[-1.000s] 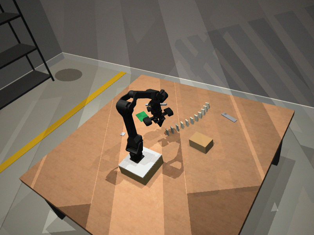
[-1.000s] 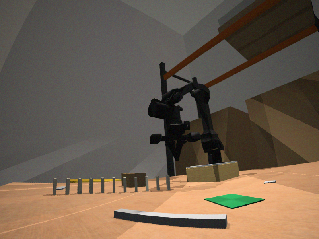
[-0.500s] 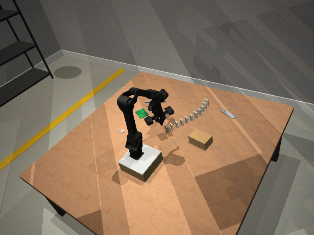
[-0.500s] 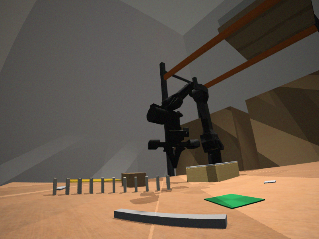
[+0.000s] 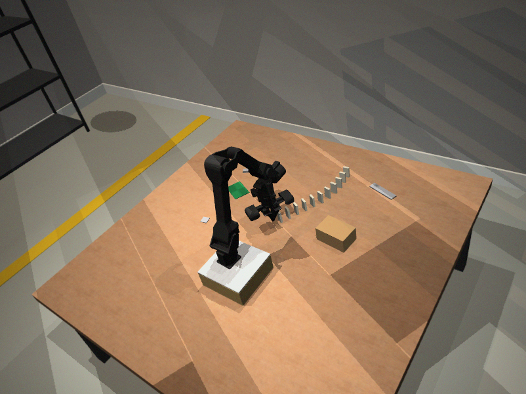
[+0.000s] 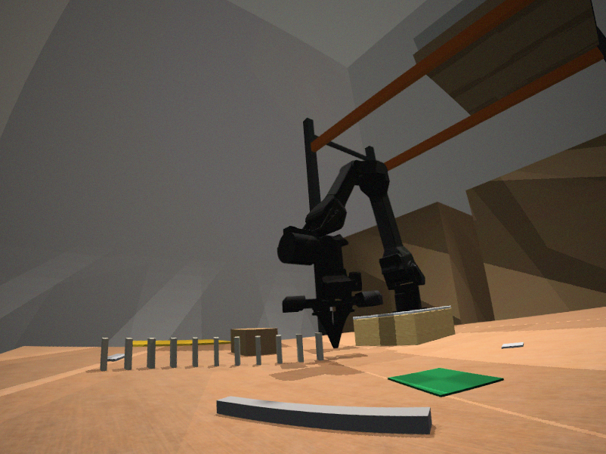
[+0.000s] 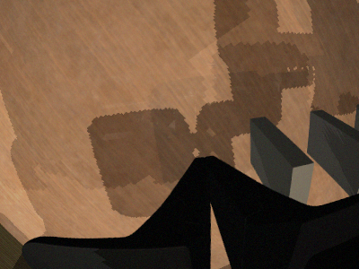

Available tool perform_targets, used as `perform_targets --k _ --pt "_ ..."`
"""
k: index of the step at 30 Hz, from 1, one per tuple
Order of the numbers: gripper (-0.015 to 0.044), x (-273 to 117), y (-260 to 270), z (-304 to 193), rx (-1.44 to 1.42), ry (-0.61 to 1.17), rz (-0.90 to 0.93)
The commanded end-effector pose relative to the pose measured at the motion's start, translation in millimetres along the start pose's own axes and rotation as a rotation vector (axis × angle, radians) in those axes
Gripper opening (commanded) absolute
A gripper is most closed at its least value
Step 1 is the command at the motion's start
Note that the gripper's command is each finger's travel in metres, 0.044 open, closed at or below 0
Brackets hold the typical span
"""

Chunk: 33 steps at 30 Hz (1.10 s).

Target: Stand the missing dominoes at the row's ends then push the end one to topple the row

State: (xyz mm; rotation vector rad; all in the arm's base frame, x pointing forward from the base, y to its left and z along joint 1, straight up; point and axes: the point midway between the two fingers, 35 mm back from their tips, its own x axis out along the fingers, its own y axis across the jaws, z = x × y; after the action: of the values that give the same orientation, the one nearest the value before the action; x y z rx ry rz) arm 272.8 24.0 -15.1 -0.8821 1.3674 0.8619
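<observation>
In the top view, a curved row of eleven dominoes (image 5: 326, 192) (image 6: 195, 351) (image 7: 332, 139) stands upright on the wooden table (image 5: 307, 346) (image 6: 126, 414) (image 7: 112, 49), each domino apart from the next. The black gripper (image 5: 274, 220) (image 6: 335, 346) (image 7: 205, 166) points downward at the end of the row nearer the arm's white-topped base block (image 5: 252, 271) (image 6: 404, 328), partly covering the end domino (image 5: 281, 218) (image 6: 319, 347) (image 7: 278, 148). A tan box (image 5: 335, 231) (image 6: 254, 341) sits to one side of the row; on the other side a green square (image 5: 238, 189) (image 6: 444, 381) lies flat, beyond the gripper's end. A flat grey bar (image 5: 382, 191) (image 6: 115, 357) rests near the row's far end, and a small pale tile (image 5: 204, 219) (image 6: 512, 345) lies well apart from the row, past the gripper. In the exterior view all eleven dominoes are upright, and the gripper's tip hovers low over the table just beside the end domino, with a visible gap between them. A slightly curved bar (image 6: 323, 414) lies in front of the row, the box behind it. In the wrist view the two fingers meet at their tips, fully closed with nothing between them; a narrow slit shows farther up. The end domino stands to the right of the tips in this view, with the row continuing beyond it.
</observation>
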Motion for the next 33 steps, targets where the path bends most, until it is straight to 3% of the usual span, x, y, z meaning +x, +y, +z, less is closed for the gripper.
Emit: perform_targets --k 1,15,24,33 --pt "0.0 1 -8 0 -0.004 0.001 -0.001" --pt "0.0 -1 -24 2 -0.001 -0.003 -0.004" --pt "0.0 -59 -50 0 -0.005 0.001 -0.005" --pt "0.0 -60 -50 0 -0.004 0.001 -0.005"
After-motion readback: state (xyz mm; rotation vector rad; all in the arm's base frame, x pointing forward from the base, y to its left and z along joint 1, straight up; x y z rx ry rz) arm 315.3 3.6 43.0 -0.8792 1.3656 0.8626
